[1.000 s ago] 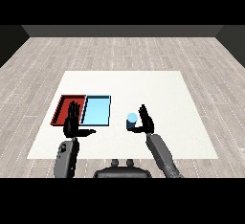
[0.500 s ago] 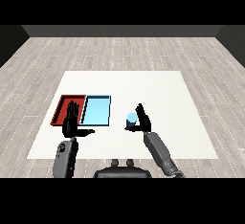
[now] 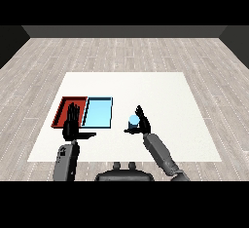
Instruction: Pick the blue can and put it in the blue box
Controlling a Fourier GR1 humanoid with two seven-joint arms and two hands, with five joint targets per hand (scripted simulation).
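Note:
The blue can (image 3: 133, 121) stands upright on the white table (image 3: 160, 95), to the right of the light blue tray (image 3: 98, 112). My right hand (image 3: 143, 123) is right against the can's right side. Its fingers point up and stay straight, and its thumb reaches left in front of the can's base. The hand is open, and the can rests on the table. My left hand (image 3: 72, 123) is open with straight fingers, hovering over the near edge of the red tray (image 3: 62, 110).
The red tray and the light blue tray lie side by side at the table's left, both with nothing in them. Bare white table spreads to the right of the can and behind it.
My right hand has shifted a little left, closing up on the can. The can and my left hand have stayed where they were.

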